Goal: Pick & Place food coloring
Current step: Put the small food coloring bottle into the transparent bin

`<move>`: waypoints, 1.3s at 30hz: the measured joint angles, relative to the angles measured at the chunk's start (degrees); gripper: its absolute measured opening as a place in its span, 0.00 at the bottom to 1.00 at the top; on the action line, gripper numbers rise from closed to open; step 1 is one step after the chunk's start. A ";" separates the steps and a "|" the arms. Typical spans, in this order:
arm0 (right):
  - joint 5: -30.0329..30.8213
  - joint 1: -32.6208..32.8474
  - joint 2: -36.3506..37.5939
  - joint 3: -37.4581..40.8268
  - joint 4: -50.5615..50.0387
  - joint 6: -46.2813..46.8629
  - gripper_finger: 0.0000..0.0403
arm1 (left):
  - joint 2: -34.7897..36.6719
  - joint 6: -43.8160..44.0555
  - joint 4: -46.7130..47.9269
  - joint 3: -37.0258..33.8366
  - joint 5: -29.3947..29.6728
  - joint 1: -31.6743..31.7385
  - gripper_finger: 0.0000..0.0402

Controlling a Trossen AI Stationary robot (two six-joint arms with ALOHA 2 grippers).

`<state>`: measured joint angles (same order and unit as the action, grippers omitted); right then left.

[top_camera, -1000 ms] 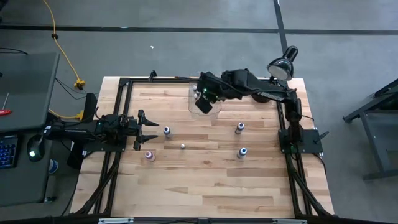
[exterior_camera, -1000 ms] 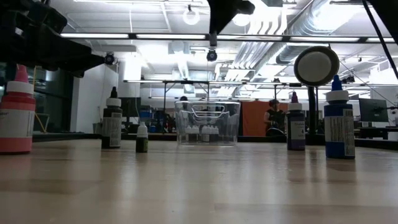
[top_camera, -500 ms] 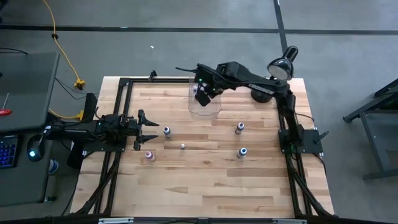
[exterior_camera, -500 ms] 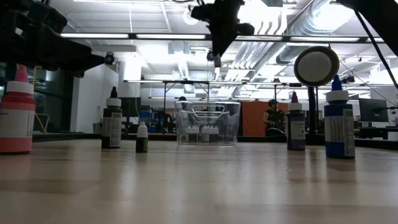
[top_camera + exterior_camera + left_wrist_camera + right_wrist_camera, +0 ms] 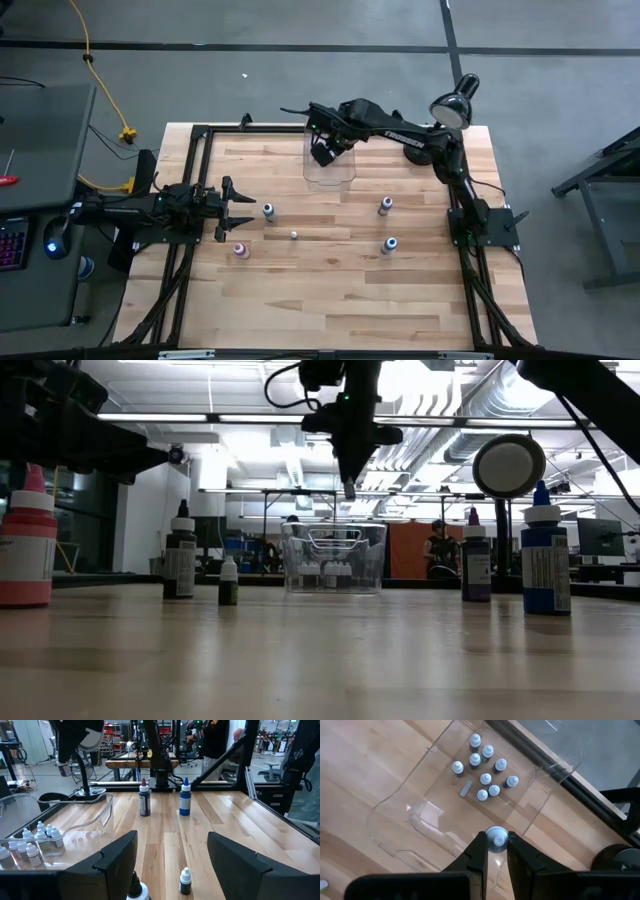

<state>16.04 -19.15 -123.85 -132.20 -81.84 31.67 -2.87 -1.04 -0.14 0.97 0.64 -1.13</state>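
Observation:
My right gripper (image 5: 495, 851) is shut on a tiny food coloring bottle (image 5: 496, 840) with a whitish cap. It hangs above the clear bin (image 5: 328, 168) near the table's far edge, as the low view (image 5: 348, 478) also shows. Several small white-capped bottles (image 5: 485, 767) stand on the bin's floor. Larger bottles stand upright on the table: a dark one (image 5: 268, 210), a pink one (image 5: 238, 250), a purple one (image 5: 385, 205), a blue one (image 5: 390, 245) and a tiny one (image 5: 293, 235). My left gripper (image 5: 240, 208) waits open at the left side, next to the dark bottle. My right gripper pinches the tiny bottle between its two fingers at the cap (image 5: 496, 841). The fingers come from above, pointing down. The bottle stays upright and is lifted clear, above the bin's opening (image 5: 333, 530).
A round black desk lamp (image 5: 452, 103) stands at the far right corner. Black frame rails run along the table's left, far and right edges. In the left wrist view the purple bottle (image 5: 144, 797) and the blue bottle (image 5: 185, 797) stand ahead, a tiny bottle (image 5: 185, 881) close by.
My right gripper has come down toward the bin while shifting slightly toward the far edge, and it now points steeply down over the bin. The bottles on the table have not moved.

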 joint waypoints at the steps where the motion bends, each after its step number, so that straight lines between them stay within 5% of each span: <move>1: 0.13 0.04 -0.14 0.00 0.04 0.36 0.10 | 0.00 0.00 0.01 0.01 0.00 -0.01 0.59; 34: 1.65 0.70 -13.30 0.07 16.32 0.97 0.10 | 0.00 0.00 0.00 0.02 -0.02 -0.02 0.59; 39: 2.64 0.04 -12.76 5.95 21.37 2.86 0.10 | 0.00 0.00 0.01 0.01 -0.02 -0.01 0.59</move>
<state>18.68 -19.11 -136.62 -126.25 -60.47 34.52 -2.87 -1.04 -0.13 0.99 0.62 -1.14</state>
